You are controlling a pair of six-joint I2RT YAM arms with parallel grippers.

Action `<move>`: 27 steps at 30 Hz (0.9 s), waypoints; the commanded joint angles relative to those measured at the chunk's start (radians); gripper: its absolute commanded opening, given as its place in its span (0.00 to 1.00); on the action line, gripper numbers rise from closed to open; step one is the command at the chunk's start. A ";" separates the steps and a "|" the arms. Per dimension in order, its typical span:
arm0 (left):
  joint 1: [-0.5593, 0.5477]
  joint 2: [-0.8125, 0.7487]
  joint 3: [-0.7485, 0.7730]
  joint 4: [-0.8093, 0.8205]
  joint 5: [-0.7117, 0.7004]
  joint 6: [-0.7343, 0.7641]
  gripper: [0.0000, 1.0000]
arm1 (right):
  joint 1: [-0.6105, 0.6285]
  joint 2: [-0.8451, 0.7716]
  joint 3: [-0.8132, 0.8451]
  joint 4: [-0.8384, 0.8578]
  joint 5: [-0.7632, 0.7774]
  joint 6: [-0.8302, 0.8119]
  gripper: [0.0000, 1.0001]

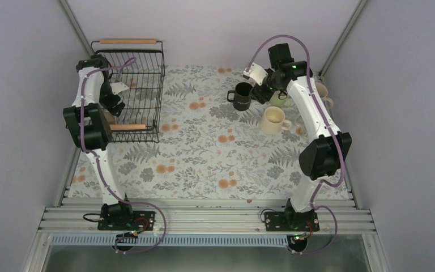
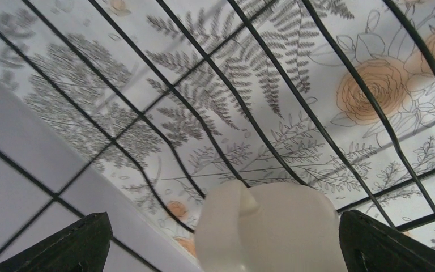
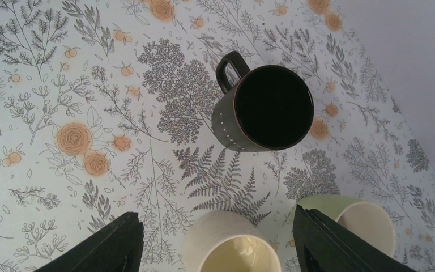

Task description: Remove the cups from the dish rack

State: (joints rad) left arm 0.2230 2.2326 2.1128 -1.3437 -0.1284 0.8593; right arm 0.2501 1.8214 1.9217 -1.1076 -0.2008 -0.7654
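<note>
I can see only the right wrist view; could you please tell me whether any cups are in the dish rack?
Observer: Yes, at least one cream mug sits inside the dish rack.
Operator: Is the left gripper shut on it?
Observer: No; the left gripper is open, with a finger on either side of that mug.
Operator: Are there cups beyond the three I see?
Observer: Yes, a further cream mug shows just past the right arm, on its right side.
</note>
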 commanded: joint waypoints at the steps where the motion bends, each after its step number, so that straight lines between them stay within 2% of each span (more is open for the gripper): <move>1: 0.009 0.013 -0.042 -0.015 -0.001 -0.074 0.99 | 0.011 0.019 -0.016 0.032 -0.013 0.019 0.69; 6: 0.012 0.018 -0.071 -0.015 -0.007 -0.081 0.91 | 0.017 0.021 -0.024 0.034 -0.005 0.017 0.69; 9: 0.012 0.018 -0.084 -0.015 -0.007 -0.083 0.82 | 0.018 0.017 -0.036 0.044 0.005 0.016 0.69; 20: 0.012 0.016 -0.143 -0.015 0.008 -0.091 0.41 | 0.020 0.012 -0.085 0.062 0.028 0.007 0.67; 27: 0.012 0.017 -0.123 -0.015 0.011 -0.102 0.12 | 0.022 0.009 -0.095 0.068 0.023 0.004 0.67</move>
State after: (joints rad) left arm 0.2249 2.2383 1.9850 -1.3220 -0.1116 0.7689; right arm 0.2615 1.8305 1.8336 -1.0637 -0.1795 -0.7586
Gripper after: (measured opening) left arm 0.182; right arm 0.668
